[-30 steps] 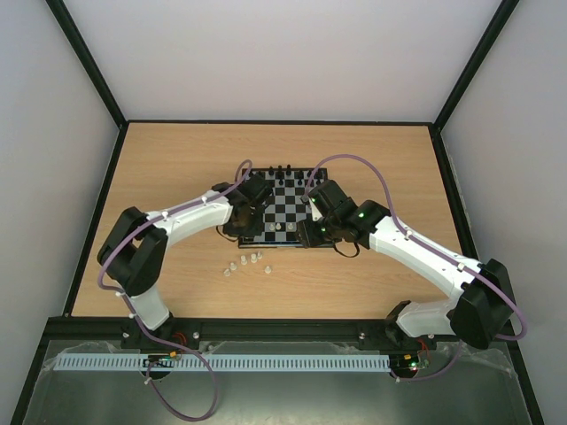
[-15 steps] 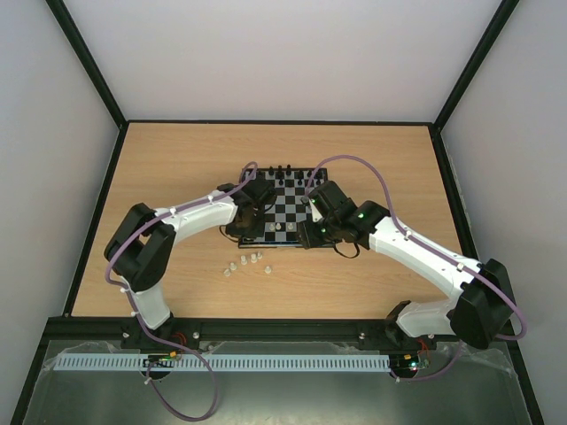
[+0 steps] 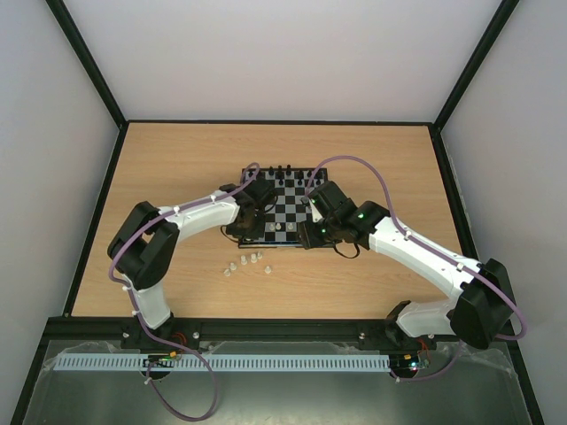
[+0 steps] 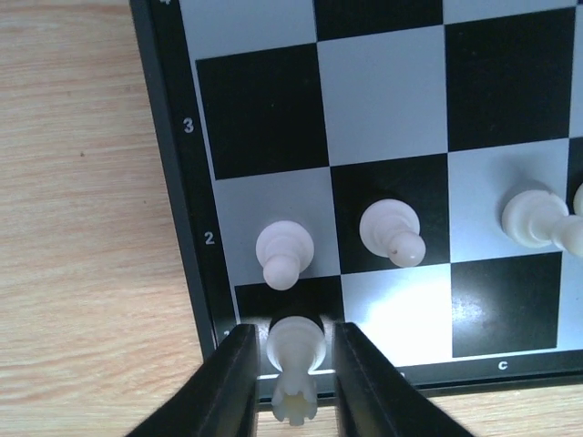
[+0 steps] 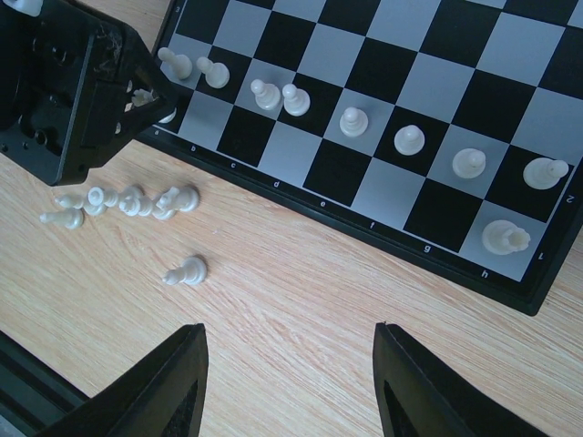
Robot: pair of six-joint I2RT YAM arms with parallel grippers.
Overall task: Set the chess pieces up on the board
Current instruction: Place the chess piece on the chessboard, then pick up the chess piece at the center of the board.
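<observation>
Arms from both sides meet over the board (image 3: 285, 204); loose white chess pieces (image 3: 248, 262) lie on the desk (image 3: 177, 177) just before its near edge.

Left wrist: the left pincer (image 4: 292, 330) closely flanks a white rook (image 4: 296, 360) standing on the corner square. Whether it pinches the rook I cannot tell. Two pawns (image 4: 284, 255) stand one row beyond.

Right wrist: the right pincer (image 5: 289, 330) hangs spread above the desk, nothing between its fingers. A lone piece (image 5: 185, 270) lies near it.

walls (image 3: 283, 53): plain pale, black corner posts (image 3: 87, 62) | table (image 3: 177, 159): light wood-grain — dark-edged | light: even
</observation>
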